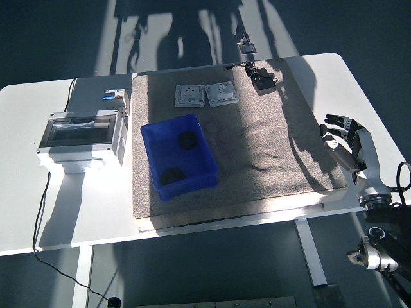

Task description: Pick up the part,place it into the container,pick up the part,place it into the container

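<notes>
A: Two parts in the bin (207, 149) already. Far part (187, 139) lying mid-floor toward the back wall, near part (172, 174) down by the front wall. Well apart, not touching.

B: Right hand (352, 140)?

A: Off the mat (282, 154), out over the right edge of the table (334, 77). Fingers (332, 119) loosely spread, nothing held. Far from the bin.

B: Left?

A: Not in view.

B: Step, then?

A: Judging by the count, past the second placement. Both picks and both drops look done. Probably just the retreat, or idle at the end.

B: Anything loose left on the mat to grab?

A: Nothing matching those dark lumps. Only two white plates (206, 95) side by side at the back, a black adapter (264, 81) with cable at the far corner, and a grey box (80, 135) with a clear lid left of the mat. Can't say whether any of those count as parts.

B: Next move?

A: Likely none for the task. If another pick is wanted, a long reach back across the mat to the far edge, then carry to the bin and release above its floor, clear of the two inside. Otherwise park and stop.
</notes>
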{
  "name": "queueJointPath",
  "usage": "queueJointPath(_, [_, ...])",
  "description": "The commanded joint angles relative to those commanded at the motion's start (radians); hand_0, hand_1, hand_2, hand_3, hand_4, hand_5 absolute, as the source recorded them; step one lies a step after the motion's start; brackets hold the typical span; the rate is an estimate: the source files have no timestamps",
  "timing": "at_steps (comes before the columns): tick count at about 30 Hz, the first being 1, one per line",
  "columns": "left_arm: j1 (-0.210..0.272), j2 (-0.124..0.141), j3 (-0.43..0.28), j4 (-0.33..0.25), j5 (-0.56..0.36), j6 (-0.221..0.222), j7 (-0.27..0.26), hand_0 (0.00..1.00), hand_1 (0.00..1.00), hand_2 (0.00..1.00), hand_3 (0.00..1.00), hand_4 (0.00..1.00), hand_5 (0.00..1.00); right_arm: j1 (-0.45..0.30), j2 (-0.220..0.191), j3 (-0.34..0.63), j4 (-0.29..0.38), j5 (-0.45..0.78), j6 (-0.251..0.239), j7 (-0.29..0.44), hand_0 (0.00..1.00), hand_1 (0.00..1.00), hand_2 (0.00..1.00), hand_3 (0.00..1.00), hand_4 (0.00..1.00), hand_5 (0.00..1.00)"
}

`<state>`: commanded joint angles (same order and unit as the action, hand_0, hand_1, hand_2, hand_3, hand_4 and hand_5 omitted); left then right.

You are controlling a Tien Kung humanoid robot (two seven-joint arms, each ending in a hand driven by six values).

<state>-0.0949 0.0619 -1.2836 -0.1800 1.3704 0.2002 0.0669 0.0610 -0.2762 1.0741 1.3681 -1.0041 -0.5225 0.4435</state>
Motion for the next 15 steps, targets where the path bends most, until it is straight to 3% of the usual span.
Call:
queueJointPath(2, [-0.002, 0.0, -0.001, 0.0, 0.004, 0.0, 0.0, 0.668, 0.635, 0.674, 0.548, 0.526, 0.527, -0.014, 0.006, 0.027, -0.003, 0.052, 0.005, 0.026, 0.708, 0.367, 0.542, 0.579, 0.784, 0.521])
queueJointPath(3, [-0.003, 0.001, -0.001, 0.0, 0.003, 0.0, 0.0, 0.668, 0.635, 0.678, 0.548, 0.535, 0.525, -0.019, 0.009, 0.035, -0.006, 0.082, 0.008, 0.035, 0.71, 0.359, 0.495, 0.54, 0.87, 0.615])
queueJointPath(15, [0.01, 0.006, 0.018, 0.0, -0.044, 0.013, -0.014, 0.667, 0.634, 0.666, 0.544, 0.538, 0.48, -0.027, 0.021, 0.054, -0.025, 0.222, 0.008, 0.066, 0.703, 0.344, 0.447, 0.482, 0.839, 0.591])
